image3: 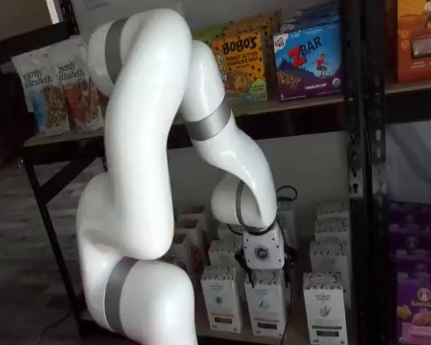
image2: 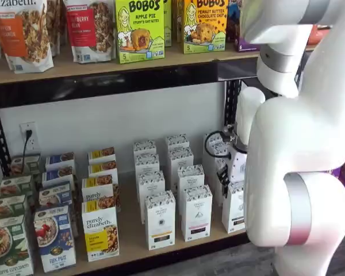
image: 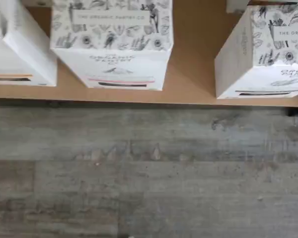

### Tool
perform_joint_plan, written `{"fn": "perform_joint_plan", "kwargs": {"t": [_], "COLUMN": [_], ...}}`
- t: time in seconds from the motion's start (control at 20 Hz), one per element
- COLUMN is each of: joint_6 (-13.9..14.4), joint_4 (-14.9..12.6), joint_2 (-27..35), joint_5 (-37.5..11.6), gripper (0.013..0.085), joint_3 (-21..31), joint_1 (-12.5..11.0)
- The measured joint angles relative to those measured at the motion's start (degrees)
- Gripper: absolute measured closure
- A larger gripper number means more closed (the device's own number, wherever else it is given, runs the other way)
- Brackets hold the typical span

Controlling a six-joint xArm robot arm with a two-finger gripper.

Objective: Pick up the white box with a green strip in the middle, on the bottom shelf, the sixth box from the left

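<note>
Meanwhile the gripper (image3: 263, 276) hung in front of the bottom shelf (image2: 131, 240), its jaws spread wide and holding nothing. The white box (image: 263, 55) with the dark strip stood upright at the board's front edge, apart from its pink-striped neighbour (image: 112, 43). In a shelf view the arm partly hid it (image2: 233, 208).

On the bottom shelf (image: 198, 84) a bare strip of board runs between the pink-strip carton (image: 120, 49) and the next white carton (image: 260, 54), wide enough for a passage. The orange-strip carton (image: 17, 44) stands just beside the pink-strip one, leaving only a narrow slot. The wood-plank floor (image: 149, 173) before the shelf lies open.
</note>
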Motion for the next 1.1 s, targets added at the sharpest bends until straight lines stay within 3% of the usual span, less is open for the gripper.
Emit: {"fn": "perform_joint_plan", "kwargs": {"t": [0.1, 0.25, 0.4, 0.65, 0.75, 0.9, 0.95, 1.1], "joint_6": [-3.64, -5.05, -9.33, -8.71, -9.58, -3.0, -2.41, -3.71], "joint_4": [2.79, 2.96, 7.03, 5.52, 6.41, -1.15, -1.82, -0.01], "joint_2": [3.92, 8.4, 12.04, 16.39, 17.85, 19.66, 20.2, 21.93], "joint_5": [-1.23, -2.57, -3.88, -4.47, -4.61, -4.8, -4.84, -4.43], "gripper": [0.013, 0.013, 0.013, 0.013, 0.013, 0.013, 0.013, 0.013], "joint_3": [-2.75, -6.14, -9.03, -13.18, -14.8, -17.01, -17.71, -20.33], "joint_1": [-0.88, -2.11, -2.34, -3.21, -3.2, -4.17, -4.21, -3.71]}}
